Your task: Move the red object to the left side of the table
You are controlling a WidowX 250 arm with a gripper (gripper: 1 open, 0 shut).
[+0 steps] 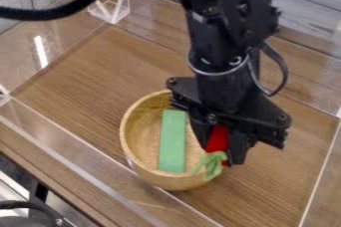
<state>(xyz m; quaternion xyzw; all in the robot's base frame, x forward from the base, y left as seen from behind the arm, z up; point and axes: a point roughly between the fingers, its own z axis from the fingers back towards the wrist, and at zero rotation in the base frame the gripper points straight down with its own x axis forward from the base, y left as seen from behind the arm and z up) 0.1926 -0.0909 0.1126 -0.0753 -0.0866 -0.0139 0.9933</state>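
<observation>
Even, fairly bright light; white glare streaks on the acrylic walls (40,52) towards nine o'clock; the tabletop (107,82) shines softly; the picture is small, coarse and slightly soft; the black arm (220,32) loses detail in darkness.

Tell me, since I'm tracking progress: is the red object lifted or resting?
Lifted: the gripper holds the red object above the wooden bowl.
</observation>
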